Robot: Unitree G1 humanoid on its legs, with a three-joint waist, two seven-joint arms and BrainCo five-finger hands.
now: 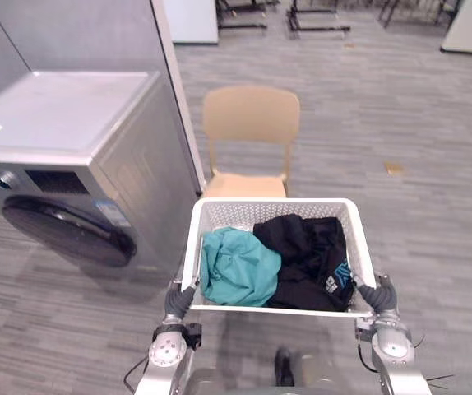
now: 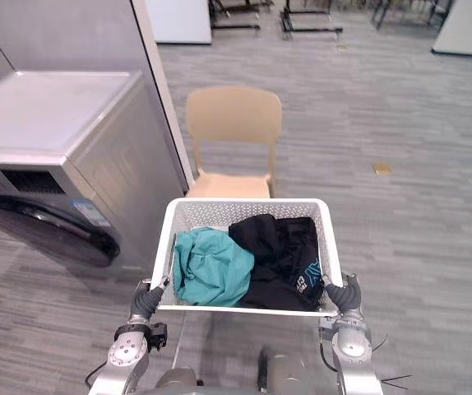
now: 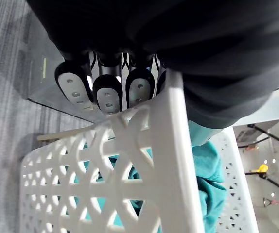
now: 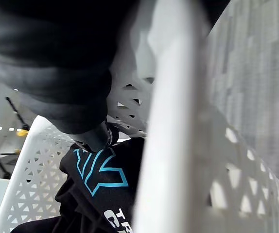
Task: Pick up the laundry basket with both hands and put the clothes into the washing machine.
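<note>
The grey wood-grain floor spreads across the room. On it, to the robot's left, stands the silver washing machine, its flat top bare save for a pale label at the near left corner. Its round dark door sits closed on the front, which faces the lower left. A tall grey panel rises behind the machine. Just beside the machine's right side a tan plastic chair stands with its seat facing the robot. The white laundry basket, with lattice walls, is held up off the floor in front of the robot. It is near the chair's seat and to the right of the washing machine's front corner. Inside it the clothes lie side by side, touching: a black garment with a blue mark fills the right half and a teal garment is bunched in the left half. The left hand is at the basket's near left corner and the right hand at its near right corner. In the left wrist view the dark-tipped fingers are curled against the outside of the lattice wall just under the rim, and the hand's cover reaches over the rim, so this hand grips the basket. In the right wrist view the thumb hooks over the rim to the inside, just above the black garment, clamping that edge. A small tan scrap lies on the floor well to the right of the chair.
</note>
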